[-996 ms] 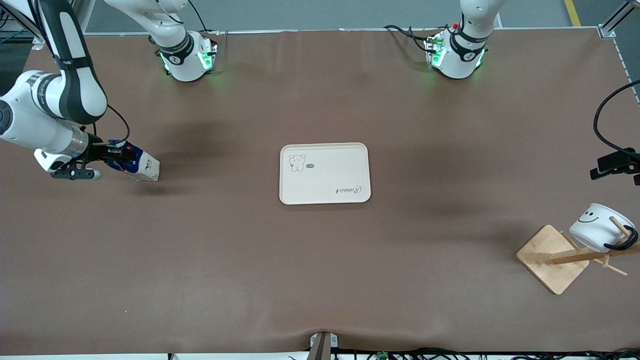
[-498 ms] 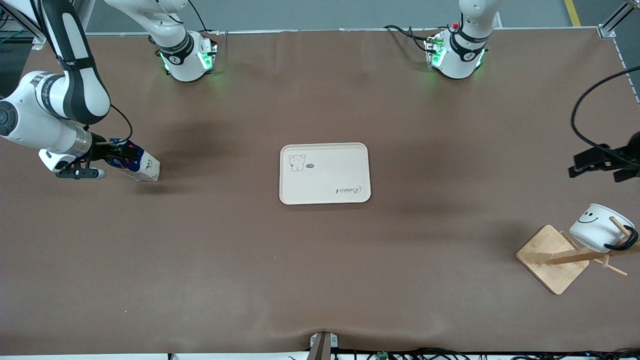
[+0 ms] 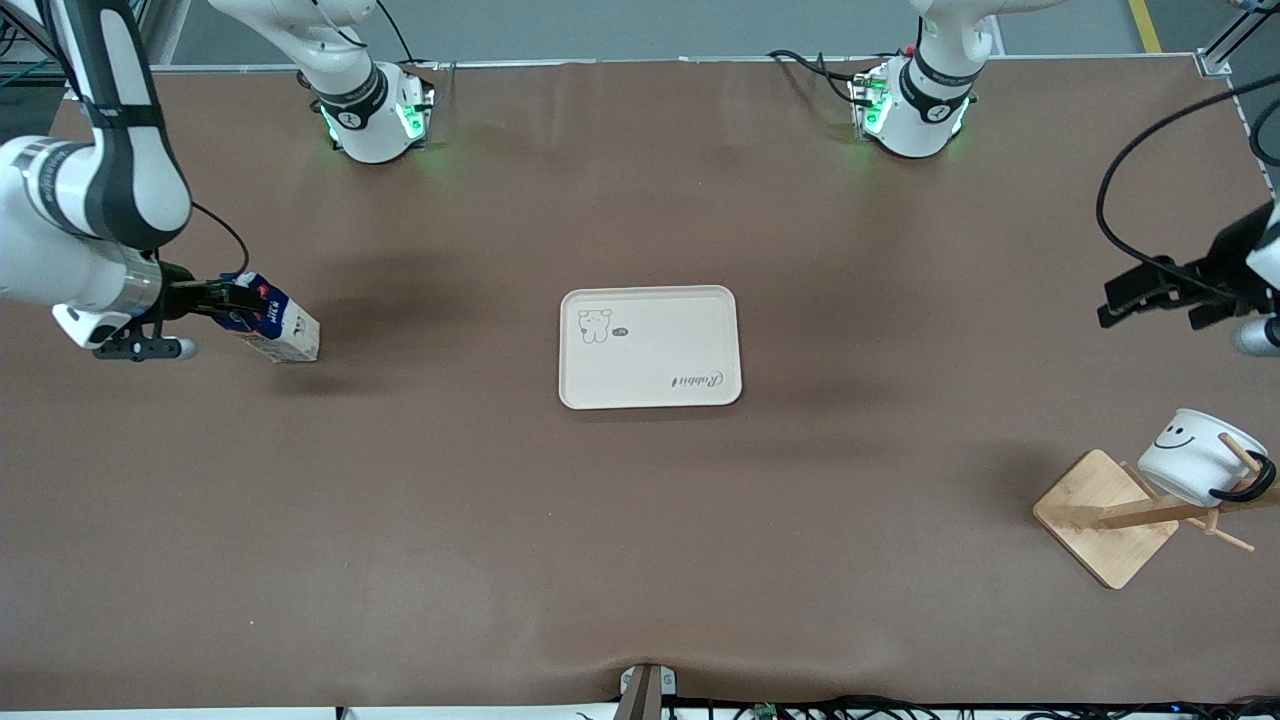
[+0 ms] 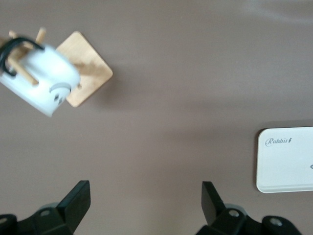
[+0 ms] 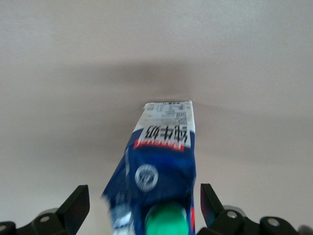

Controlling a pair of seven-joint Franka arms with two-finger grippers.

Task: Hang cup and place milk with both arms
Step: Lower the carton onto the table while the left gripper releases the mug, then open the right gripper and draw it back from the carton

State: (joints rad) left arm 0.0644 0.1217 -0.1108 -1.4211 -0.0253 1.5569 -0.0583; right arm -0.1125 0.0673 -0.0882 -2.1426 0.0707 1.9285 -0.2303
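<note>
On the wooden rack with pegs [image 3: 1150,512], at the left arm's end of the table, the small white mug with a black smiley face and a black loop handle [image 3: 1192,456] hangs by its handle on a peg, so the hanging part of the job looks done. Up over bare brown table near that rack, the left gripper [image 3: 1150,295] is empty, with its two black fingers spread wide and nothing between them. Down at the right arm's end of the table, the small dark-blue and white milk carton with a round green cap [image 3: 268,325] sits between the fingers of the right gripper [image 3: 215,302]. In the right wrist view the carton [image 5: 164,174] is right in the middle, but the fingers stand wide on each side and do not seem to touch it, so the grip looks released. The carton looks upright, with its bottom on the table. Well apart from that gripper, in the middle of the table, the cream flat tray with a little bear picture [image 3: 650,346] has nothing on it. I think the milk has already been put down where it stands.
</note>
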